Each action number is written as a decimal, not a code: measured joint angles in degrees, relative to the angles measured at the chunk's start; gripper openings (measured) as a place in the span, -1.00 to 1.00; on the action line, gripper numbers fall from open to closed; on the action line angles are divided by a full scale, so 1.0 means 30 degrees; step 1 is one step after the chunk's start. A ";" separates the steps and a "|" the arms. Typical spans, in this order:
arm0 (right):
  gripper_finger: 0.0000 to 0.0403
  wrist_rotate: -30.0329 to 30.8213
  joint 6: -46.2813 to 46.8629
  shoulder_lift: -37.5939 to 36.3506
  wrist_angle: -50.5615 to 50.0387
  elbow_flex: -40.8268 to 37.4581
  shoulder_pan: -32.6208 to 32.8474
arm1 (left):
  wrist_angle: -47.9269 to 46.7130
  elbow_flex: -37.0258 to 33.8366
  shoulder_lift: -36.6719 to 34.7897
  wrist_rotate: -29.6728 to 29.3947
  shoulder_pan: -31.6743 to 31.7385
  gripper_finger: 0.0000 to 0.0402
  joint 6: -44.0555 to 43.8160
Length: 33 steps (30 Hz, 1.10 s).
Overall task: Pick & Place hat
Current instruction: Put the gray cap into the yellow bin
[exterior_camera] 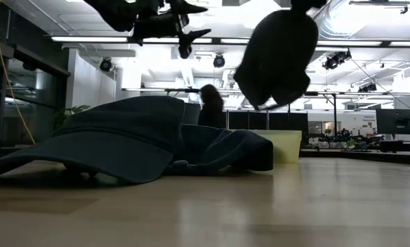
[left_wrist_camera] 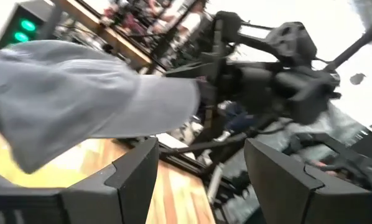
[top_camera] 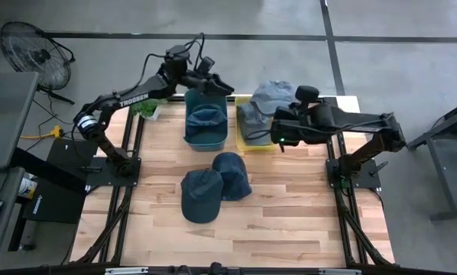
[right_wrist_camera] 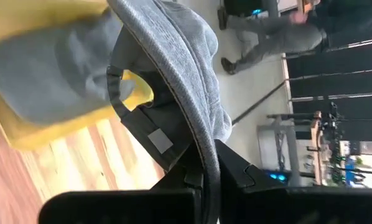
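Note:
My right gripper [top_camera: 275,124] is shut on a grey hat [top_camera: 272,93], lifted over the yellow bin [top_camera: 244,143], which holds another grey hat [top_camera: 251,118]. In the low view the held hat [exterior_camera: 277,55] hangs high above the yellow bin [exterior_camera: 287,147]. My left gripper [top_camera: 217,85] is open in the air by the far rim of the blue bin [top_camera: 189,137], where a blue hat [top_camera: 205,118] lies. Its wrist view shows its open fingers [left_wrist_camera: 201,168] with the grey hat [left_wrist_camera: 80,106] beyond. Two more blue hats [top_camera: 200,196] [top_camera: 232,176] lie overlapping on the table. My right gripper pinches the grey hat's brim between its two fingers, opposite the back strap [right_wrist_camera: 120,109]. The fingers come in roughly level from the table's right. The hat is lifted clear of the bin and hangs from the grip.
The two bins stand side by side at the table's far middle. A small green plant [top_camera: 146,109] sits by the far left corner. The two blue hats [exterior_camera: 116,140] [exterior_camera: 225,147] lie in the table's middle. People and desks show in the room behind.

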 joint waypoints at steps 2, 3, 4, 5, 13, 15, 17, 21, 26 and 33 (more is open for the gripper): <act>-0.98 -0.0134 -0.0630 0.0000 0.1155 -0.0952 -0.0074 | -0.0035 0.0000 0.0000 0.0975 0.0147 0.17 0.0000; -0.98 -0.0342 -0.1038 0.0000 0.1883 -0.1384 -0.0127 | -0.0080 0.0000 0.0007 0.1400 0.0140 0.17 -0.0005; -0.98 -0.0581 -0.1511 0.0000 0.2765 -0.1771 -0.0164 | -0.0072 0.0000 0.0003 0.1813 0.0119 0.17 -0.0004; -0.98 -0.0867 -0.2081 0.0000 0.3731 -0.2162 -0.0225 | -0.0097 0.0000 -0.0028 0.2196 0.0100 0.17 -0.0007; -0.98 -0.1527 -0.5613 0.0000 0.9368 -0.4761 -0.1307 | -0.0704 -0.0029 -0.0907 0.2759 -0.0576 0.17 -0.0033; -0.98 -0.1635 -0.5913 0.0000 0.9890 -0.5259 -0.1793 | -0.0594 -0.0009 -0.1270 0.2765 -0.0945 0.17 -0.0015; -0.98 -0.1823 -0.6204 0.0000 1.0016 -0.5669 -0.2249 | -0.0656 0.0007 -0.1491 0.2799 -0.1314 0.17 -0.0022; -0.98 -0.2931 -0.7474 -0.0007 1.2103 -0.6651 -0.3045 | -0.0653 -0.0007 -0.1787 0.2515 -0.2234 0.17 -0.0022; -0.98 -0.3882 -0.9427 0.0000 1.5039 -0.8274 -0.3774 | -0.0677 -0.0015 -0.1962 0.2070 -0.3201 0.17 -0.0446; -0.98 -0.5631 -0.9514 0.0007 1.6332 -1.0056 -0.4581 | -0.0662 -0.0007 -0.1962 0.1454 -0.4473 0.17 -0.0584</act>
